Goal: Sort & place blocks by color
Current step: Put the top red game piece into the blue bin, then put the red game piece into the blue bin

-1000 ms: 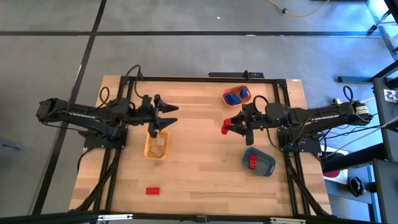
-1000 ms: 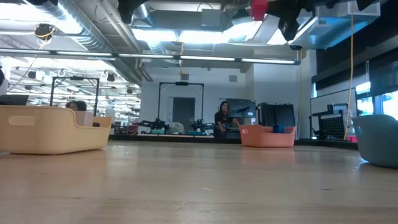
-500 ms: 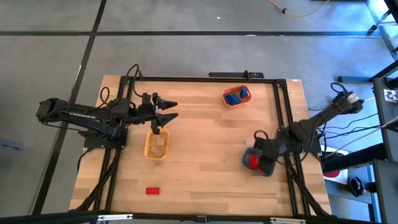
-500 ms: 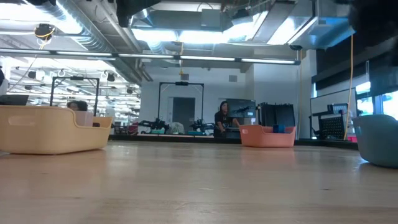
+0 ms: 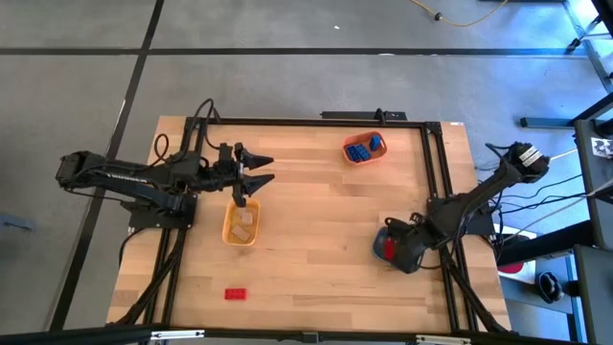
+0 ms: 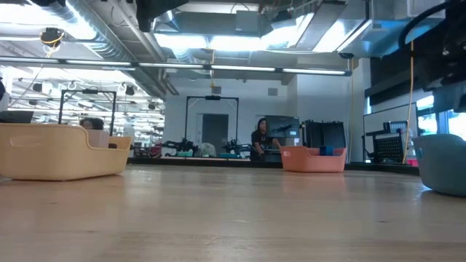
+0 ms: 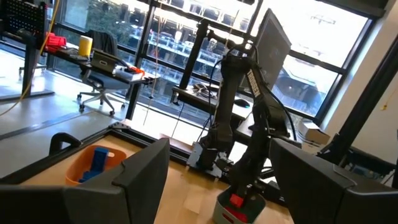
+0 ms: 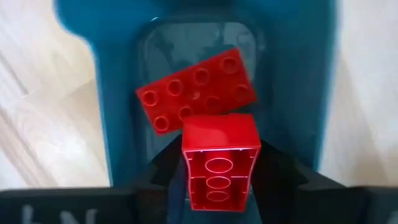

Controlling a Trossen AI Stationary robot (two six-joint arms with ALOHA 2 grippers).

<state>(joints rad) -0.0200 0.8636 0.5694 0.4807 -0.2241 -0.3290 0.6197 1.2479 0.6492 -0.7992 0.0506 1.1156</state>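
Note:
My right gripper (image 8: 221, 169) is shut on a red block (image 8: 221, 163) and reaches down into the slate-blue tray (image 5: 414, 257) at the table's right; it also shows in the high view (image 5: 395, 247). A second red block (image 8: 196, 90) lies flat on that tray's floor, studs up. My left gripper (image 5: 259, 172) is open and empty, above the far end of the yellow tray (image 5: 239, 228), which holds beige blocks (image 5: 243, 219). A third red block (image 5: 236, 293) lies on the table near the front left. Blue blocks (image 5: 362, 149) lie in the orange tray (image 5: 351, 144). My right gripper pinches the red block by its two long sides (image 8: 189, 171) between its two fingers (image 8: 163, 169). The fingers come from above, pointing down into the tray. The block's hollow underside faces the wrist camera. It sits just over the lying block; whether they touch I cannot tell.
The orange tray stands at the far right of the table, the yellow tray at mid left, the slate-blue tray at the near right. Bare wood lies between them in the table's middle. A black frame rail runs along the table's far edge (image 5: 316, 120).
My right gripper has carried the red block from the table's middle right toward the near right edge and down into the slate-blue tray, staying shut on it.

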